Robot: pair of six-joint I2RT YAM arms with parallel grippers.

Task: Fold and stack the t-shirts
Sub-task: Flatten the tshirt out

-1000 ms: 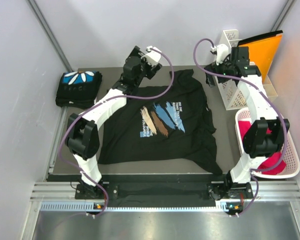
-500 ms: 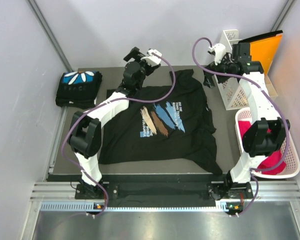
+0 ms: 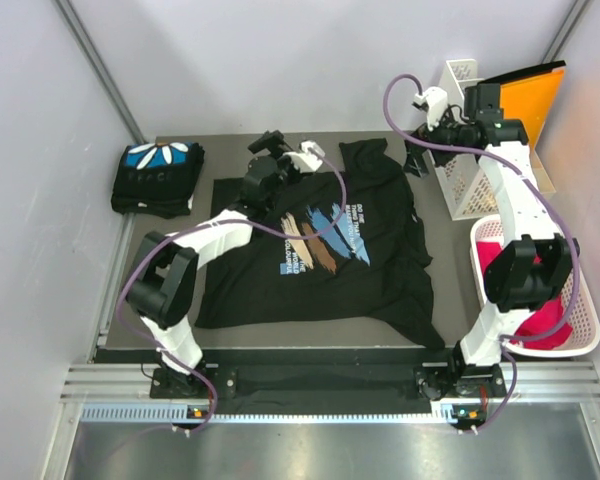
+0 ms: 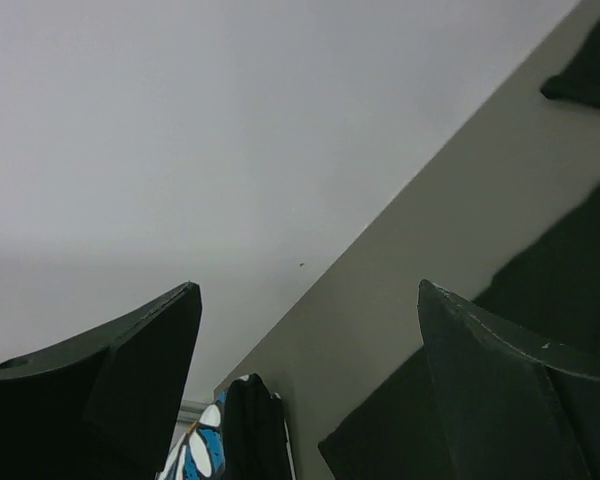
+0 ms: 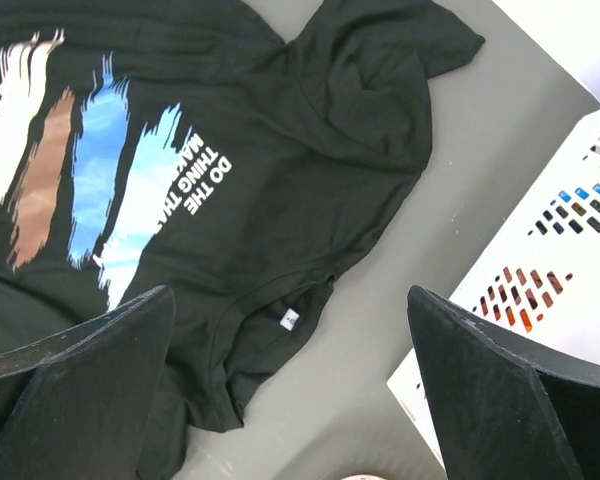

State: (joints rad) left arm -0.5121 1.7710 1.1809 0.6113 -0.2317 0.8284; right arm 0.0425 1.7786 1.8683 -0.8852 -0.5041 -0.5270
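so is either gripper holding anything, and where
Nothing is held. The left gripper and right gripper both stand open and empty; the spread t-shirt lies free.

The top external camera looks steeply down from above and behind the arm bases on the whole table (image 3: 442, 270). The left wrist camera sits well above the surface, facing past the left gripper (image 4: 308, 288) toward the back wall (image 4: 180, 120) and the folded t-shirt (image 4: 215, 450). The right wrist camera looks down past the right gripper (image 5: 290, 295) on the spread t-shirt (image 5: 310, 120) and the white basket (image 5: 550, 250). The top view shows both shirts as well.
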